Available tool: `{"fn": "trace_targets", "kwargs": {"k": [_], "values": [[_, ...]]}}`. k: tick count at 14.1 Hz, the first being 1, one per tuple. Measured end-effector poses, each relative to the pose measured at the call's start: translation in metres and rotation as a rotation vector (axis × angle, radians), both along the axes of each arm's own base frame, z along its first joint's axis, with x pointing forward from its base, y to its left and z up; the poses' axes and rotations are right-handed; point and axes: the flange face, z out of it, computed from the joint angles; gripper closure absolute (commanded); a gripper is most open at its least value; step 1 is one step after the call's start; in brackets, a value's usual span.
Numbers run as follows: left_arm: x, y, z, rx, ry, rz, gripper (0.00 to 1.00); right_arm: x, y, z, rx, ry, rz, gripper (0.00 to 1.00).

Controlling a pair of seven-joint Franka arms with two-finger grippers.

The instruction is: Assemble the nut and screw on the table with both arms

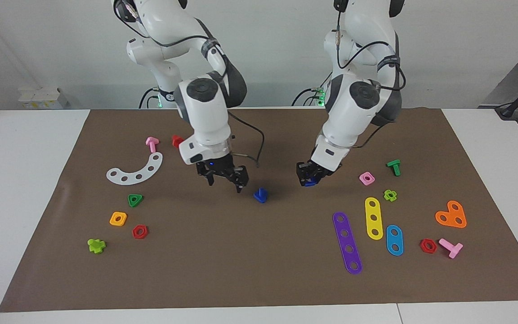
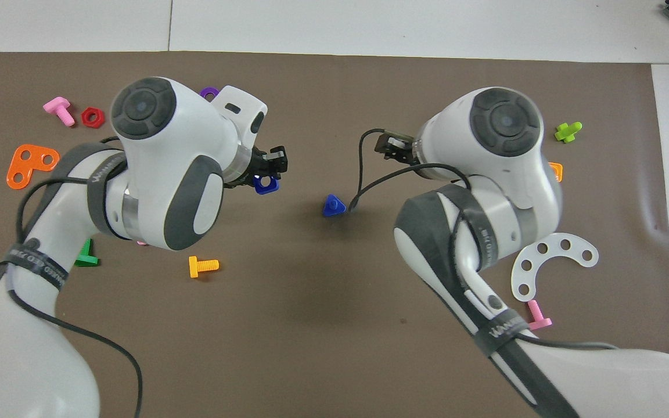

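- While the screw stands on the brown mat of the table, head down and shaft up, the right gripper hangs just beside it, toward the right arm's end, fingers spread and holding nothing.
- Toward the left arm's end of the screw, the left gripper hangs above the mat, pinching the nut; nut and screw are apart.
- Pink nut lies on the mat near the left gripper.

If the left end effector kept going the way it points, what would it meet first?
Probably the mat: the left end effector, holding the nut, points down, just short of the screw. Depth is uncertain.
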Motion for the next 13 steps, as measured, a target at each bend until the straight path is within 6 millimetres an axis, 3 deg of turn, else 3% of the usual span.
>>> {"fn": "trace_targets", "kwargs": {"k": [3,6,13], "values": [[-0.013,-0.054,-0.033,0.006,-0.004,0.016,1.00,-0.003,-0.072,0.035,-0.019,-0.013,0.023,0.00],[-0.022,-0.080,-0.051,0.019,0.008,0.004,1.00,-0.013,-0.129,0.057,-0.043,-0.010,0.069,0.00],[-0.036,-0.104,-0.064,0.021,0.009,0.010,1.00,-0.035,-0.193,0.101,-0.079,0.034,0.209,0.00]]}}
